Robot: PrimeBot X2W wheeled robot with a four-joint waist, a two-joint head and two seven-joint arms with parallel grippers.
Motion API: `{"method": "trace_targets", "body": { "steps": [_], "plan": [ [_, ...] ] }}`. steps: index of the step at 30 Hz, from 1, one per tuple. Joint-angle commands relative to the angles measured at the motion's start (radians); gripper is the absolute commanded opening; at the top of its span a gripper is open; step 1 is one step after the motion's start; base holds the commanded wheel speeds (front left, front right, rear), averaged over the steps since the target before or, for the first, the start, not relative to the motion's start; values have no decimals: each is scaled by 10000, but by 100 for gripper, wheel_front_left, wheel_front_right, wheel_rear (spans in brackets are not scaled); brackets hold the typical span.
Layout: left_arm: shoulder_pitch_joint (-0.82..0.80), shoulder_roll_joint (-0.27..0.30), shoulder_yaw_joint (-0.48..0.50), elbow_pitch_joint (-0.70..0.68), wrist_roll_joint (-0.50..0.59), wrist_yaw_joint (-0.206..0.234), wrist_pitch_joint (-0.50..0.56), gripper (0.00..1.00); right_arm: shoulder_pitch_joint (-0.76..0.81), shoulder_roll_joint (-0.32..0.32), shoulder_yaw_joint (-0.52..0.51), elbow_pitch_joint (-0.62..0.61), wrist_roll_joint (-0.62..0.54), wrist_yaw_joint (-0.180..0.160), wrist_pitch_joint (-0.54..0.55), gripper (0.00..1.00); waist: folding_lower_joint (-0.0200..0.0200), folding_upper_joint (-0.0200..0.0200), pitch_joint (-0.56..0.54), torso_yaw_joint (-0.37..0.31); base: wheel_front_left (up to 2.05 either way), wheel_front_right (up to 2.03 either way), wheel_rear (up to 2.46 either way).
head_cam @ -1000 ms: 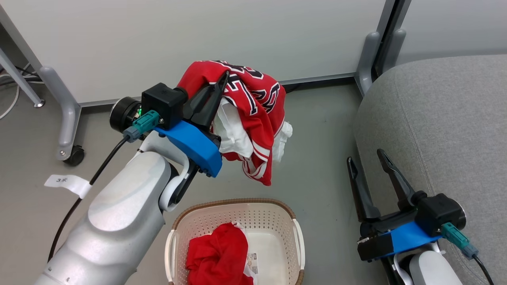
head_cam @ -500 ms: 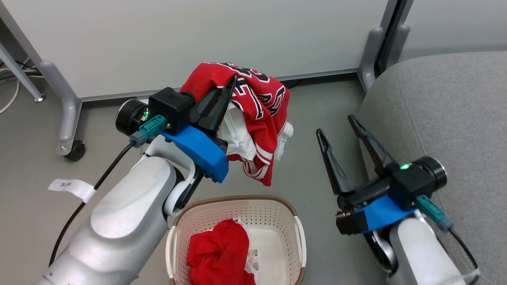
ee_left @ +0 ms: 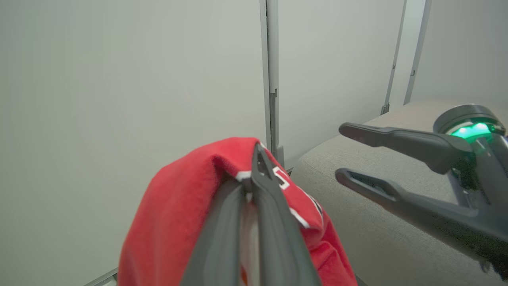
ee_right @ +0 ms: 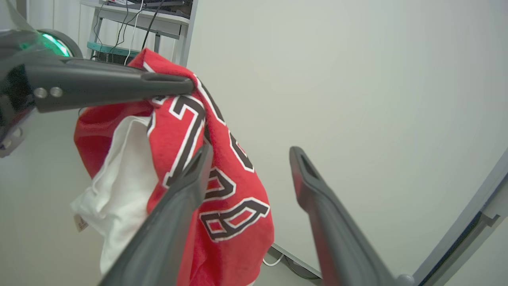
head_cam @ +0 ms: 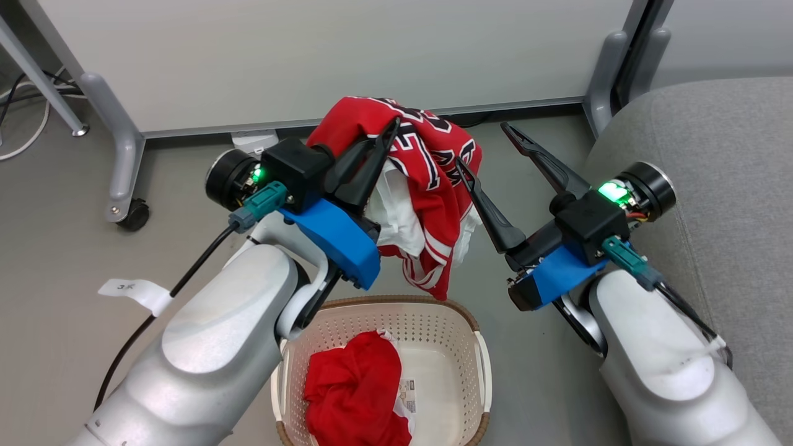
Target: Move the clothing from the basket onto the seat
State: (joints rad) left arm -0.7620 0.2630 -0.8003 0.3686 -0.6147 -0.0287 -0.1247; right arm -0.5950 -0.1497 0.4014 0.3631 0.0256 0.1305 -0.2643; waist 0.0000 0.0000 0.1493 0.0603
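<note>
A red jersey (head_cam: 427,179) with black-and-white numbers and white lining hangs above the basket (head_cam: 480,371), and my left gripper (head_cam: 392,126) is shut on its top fold. In the left wrist view the left gripper (ee_left: 257,150) pinches that jersey (ee_left: 174,214). My right gripper (head_cam: 482,145) stands open just right of the cloth, its near finger touching or nearly touching it. In the right wrist view the right gripper (ee_right: 251,151) is open beside the jersey (ee_right: 234,198). A plain red garment (head_cam: 356,396) lies in the basket. The grey seat (head_cam: 712,155) is on the right.
A pale wall panel runs behind. A grey frame leg with a caster (head_cam: 127,198) stands at the left, and a partition post (head_cam: 610,68) rises beside the seat. A white tag (head_cam: 133,288) hangs on my left arm's cable. Grey floor surrounds the basket.
My right gripper has risen from low beside the seat and swung left, up to the hanging jersey, still open. The left gripper stays shut on the jersey; the camera has shifted a little.
</note>
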Motion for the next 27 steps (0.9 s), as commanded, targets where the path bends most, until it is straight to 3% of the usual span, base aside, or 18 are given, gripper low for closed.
{"method": "trace_targets", "body": {
  "steps": [1, 20, 21, 27],
  "plan": [
    [-145, -39, -43, -43, 41, -33, -25, 0, -241, -78, 82, 163, -94, 5, -3, 100, 0, 0, 53, 69, 0, 0, 0],
    [-505, -581, -735, -309, 345, -253, -126, 0, -2248, -475, 1985, 3291, -43, 5, -3, 100, 0, 0, 305, 663, 0, 0, 0],
    [-500, -587, -748, -318, 346, -260, -118, 0, -2284, -480, 2084, 3457, 54, 5, -3, 0, 0, 0, 303, 672, 0, 0, 0],
    [-540, -546, -797, -339, 331, -261, -153, 0, -2533, -584, 2457, 3662, 462, 5, -3, 0, 0, 0, 329, 670, 0, 0, 0]
  ]
}}
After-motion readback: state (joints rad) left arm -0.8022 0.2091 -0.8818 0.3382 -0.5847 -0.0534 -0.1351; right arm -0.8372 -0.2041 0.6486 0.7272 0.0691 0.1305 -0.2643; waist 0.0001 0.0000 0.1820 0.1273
